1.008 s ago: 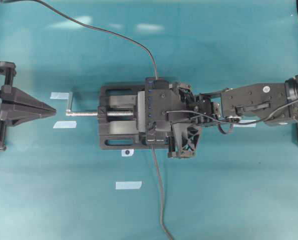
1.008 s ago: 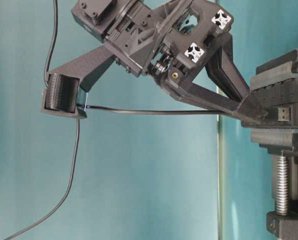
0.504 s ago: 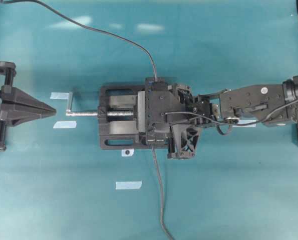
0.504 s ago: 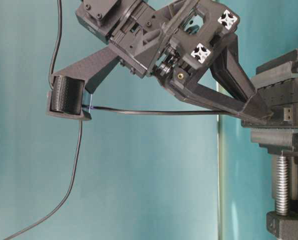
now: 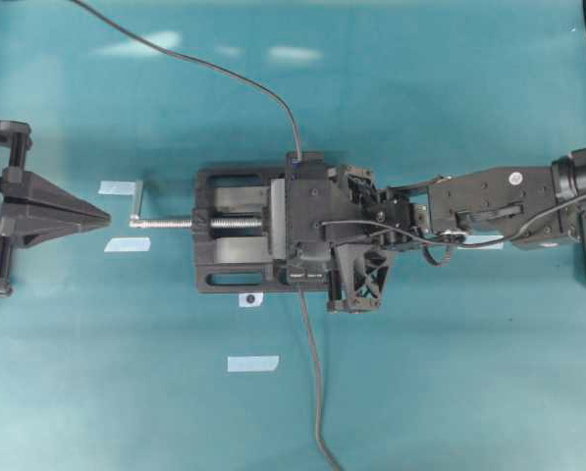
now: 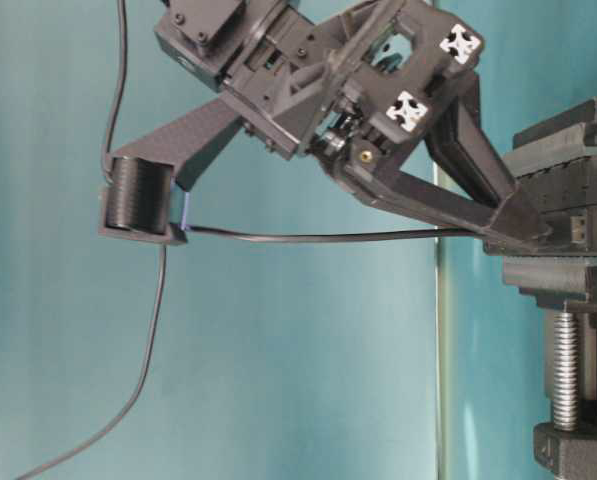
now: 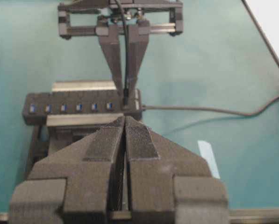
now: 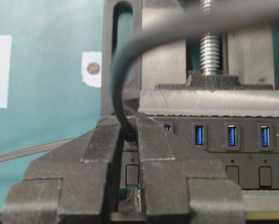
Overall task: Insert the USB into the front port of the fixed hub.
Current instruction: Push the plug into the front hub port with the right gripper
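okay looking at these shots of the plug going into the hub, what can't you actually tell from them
- USB tip and the port under it: right wrist view, hidden between the right gripper jaws; whether it is seated cannot be told.
- Fixed hub: overhead view, mostly covered by the right gripper.
- Left gripper: only its shut jaws show close up in the left wrist view.

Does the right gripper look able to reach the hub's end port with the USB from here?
Probably yes. The right gripper, shut on the USB, already sits over the end of the fixed hub, and nothing shows between them. Whether the plug is seated cannot be told.
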